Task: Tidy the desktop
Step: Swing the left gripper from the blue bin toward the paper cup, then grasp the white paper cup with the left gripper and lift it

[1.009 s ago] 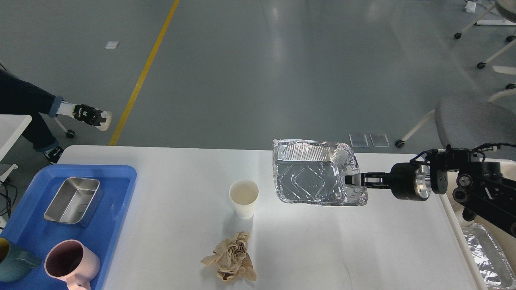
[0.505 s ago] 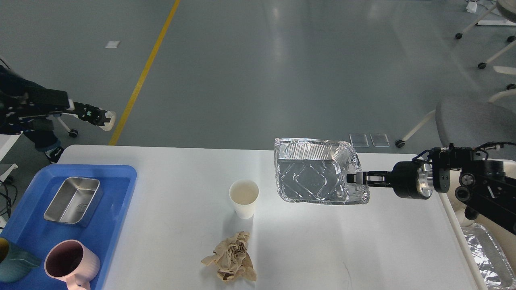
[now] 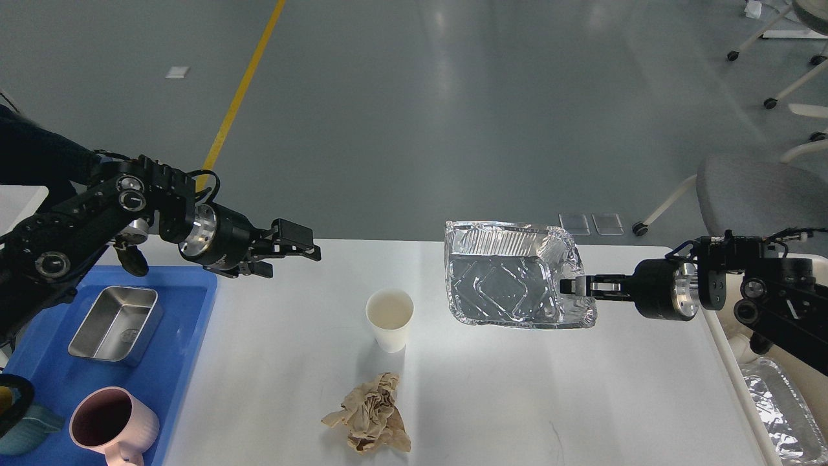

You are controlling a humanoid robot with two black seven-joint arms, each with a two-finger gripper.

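Note:
The white desktop (image 3: 517, 388) fills the lower view. A crumpled foil tray (image 3: 508, 275) hangs tilted above its right half, and my right gripper (image 3: 569, 286) is shut on the tray's right rim. A white paper cup (image 3: 390, 318) stands upright near the middle. In front of it lies a crumpled brown napkin (image 3: 369, 421). My left gripper (image 3: 294, 249) hovers open over the desktop's back left part, left of the cup, holding nothing.
A blue tray (image 3: 187, 323) on the left holds a steel container (image 3: 116, 323), a pink mug (image 3: 107, 424) and a teal cup (image 3: 26, 430). A bin with foil (image 3: 779, 414) sits off the right edge. A grey chair (image 3: 757, 194) stands behind.
My left arm has swung in from the left edge to above the desktop's back left. The right gripper with the foil tray has drifted slightly right.

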